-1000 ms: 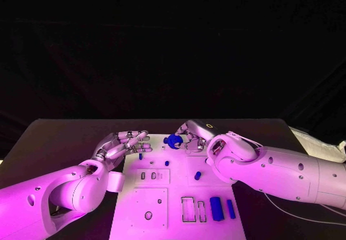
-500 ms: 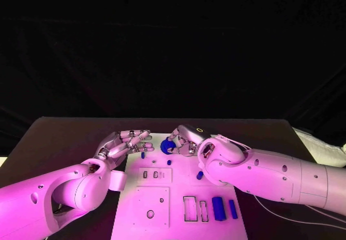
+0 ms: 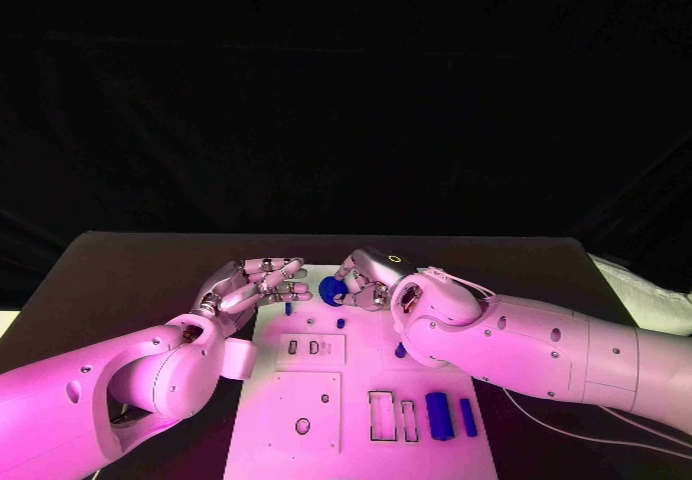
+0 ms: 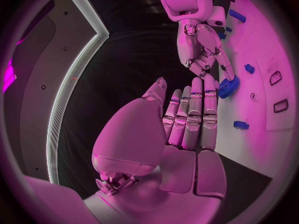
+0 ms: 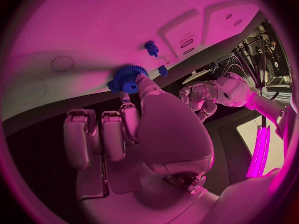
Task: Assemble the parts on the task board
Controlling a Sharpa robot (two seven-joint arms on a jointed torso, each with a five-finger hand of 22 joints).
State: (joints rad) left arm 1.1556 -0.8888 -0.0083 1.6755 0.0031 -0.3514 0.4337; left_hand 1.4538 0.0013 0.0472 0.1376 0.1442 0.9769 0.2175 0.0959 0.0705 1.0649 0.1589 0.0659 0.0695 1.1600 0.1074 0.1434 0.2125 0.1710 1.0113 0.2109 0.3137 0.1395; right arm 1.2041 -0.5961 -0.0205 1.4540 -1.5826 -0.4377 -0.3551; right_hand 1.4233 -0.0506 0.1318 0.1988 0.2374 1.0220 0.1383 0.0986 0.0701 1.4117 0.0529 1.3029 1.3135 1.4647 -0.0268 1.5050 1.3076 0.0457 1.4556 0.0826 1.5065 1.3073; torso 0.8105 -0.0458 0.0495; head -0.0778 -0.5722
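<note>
Right robot hand (image 3: 369, 283) pinches blue toothed plastic gear (image 3: 333, 291) at far edge of white task board (image 3: 274, 435); left robot hand (image 3: 257, 284) empty, fingers together. Blue bars (image 3: 437, 415) near edge unplaced; most slots empty.

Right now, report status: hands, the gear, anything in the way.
Right hand pinches blue gear over task board. Left hand open beside it, fingers straight. Small blue peg stands near; nothing blocking.

The setting is presenting as a robotics lab or test cell: black drapery is closing off the space behind a black table (image 3: 130, 270), and a white task board (image 3: 361, 400) with machined cut-outs is lying at the table's middle between two white robot arms.
</note>
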